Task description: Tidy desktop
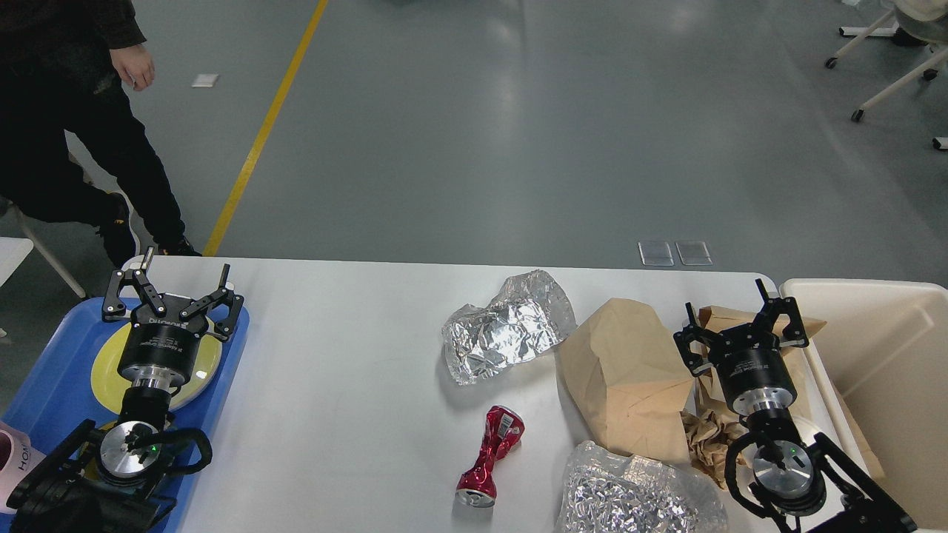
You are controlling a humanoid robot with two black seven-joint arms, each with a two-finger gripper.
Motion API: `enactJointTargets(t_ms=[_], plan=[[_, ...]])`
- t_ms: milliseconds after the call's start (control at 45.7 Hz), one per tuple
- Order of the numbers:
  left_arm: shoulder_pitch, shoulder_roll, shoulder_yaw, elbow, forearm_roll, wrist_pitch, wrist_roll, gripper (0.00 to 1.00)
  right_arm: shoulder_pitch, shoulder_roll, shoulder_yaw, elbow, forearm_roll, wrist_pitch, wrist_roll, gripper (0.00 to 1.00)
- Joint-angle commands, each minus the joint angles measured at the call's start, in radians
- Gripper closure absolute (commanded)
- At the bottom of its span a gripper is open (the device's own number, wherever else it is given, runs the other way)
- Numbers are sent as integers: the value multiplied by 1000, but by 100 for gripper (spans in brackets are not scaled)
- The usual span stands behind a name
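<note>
The white desktop point(348, 385) carries litter. A crumpled foil sheet point(507, 326) lies at the middle, a crushed red can point(490, 455) in front of it, a second foil wad point(637, 496) at the front edge. A brown paper bag point(629, 377) and crumpled brown paper point(707, 437) lie to the right. My left gripper point(170, 285) is open and empty above a yellow plate point(111, 363) in the blue tray point(52, 377). My right gripper point(737, 318) is open and empty beside the bag, over another brown paper piece point(803, 326).
A cream plastic bin point(881, 370) stands off the desktop's right end. A pink cup point(15, 463) sits at the tray's front left. A person in black point(67, 133) stands on the floor behind the tray. Chair legs point(889, 66) stand far right.
</note>
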Motion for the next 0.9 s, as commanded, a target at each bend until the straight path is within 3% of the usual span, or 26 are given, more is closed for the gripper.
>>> enactJointTargets(t_ms=[0,875], plan=[[0,-6,2,-2,0,-3,5,4,0,-1,0,0,0,0,0,0],[0,-6,-1,-1,-8,-11,0,4,0,-1,0,0,0,0,2,0]])
